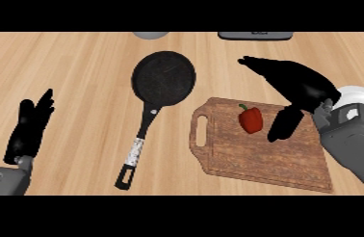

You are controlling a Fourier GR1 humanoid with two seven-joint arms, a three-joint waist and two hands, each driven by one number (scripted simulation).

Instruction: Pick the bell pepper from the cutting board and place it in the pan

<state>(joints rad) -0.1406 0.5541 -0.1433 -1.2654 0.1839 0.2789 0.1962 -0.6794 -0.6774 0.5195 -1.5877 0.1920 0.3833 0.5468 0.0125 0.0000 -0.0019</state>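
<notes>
Head view, bell pepper (pixel 250 120) near right fingers (pixel 265 66)

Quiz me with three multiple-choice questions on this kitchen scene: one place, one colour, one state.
1. Where is the bell pepper?
A in the pan; B on the cutting board; C on the bare counter.
2. What colour is it?
A green; B red; C yellow.
3. How is the right hand?
A curled round the pepper; B gripping the pan's handle; C open, its fingers straight.

Answers:
1 B, it lies on the board, to the right of the pan.
2 B, its skin is plainly red.
3 C, the fingers stretch out and hold nothing.
</notes>
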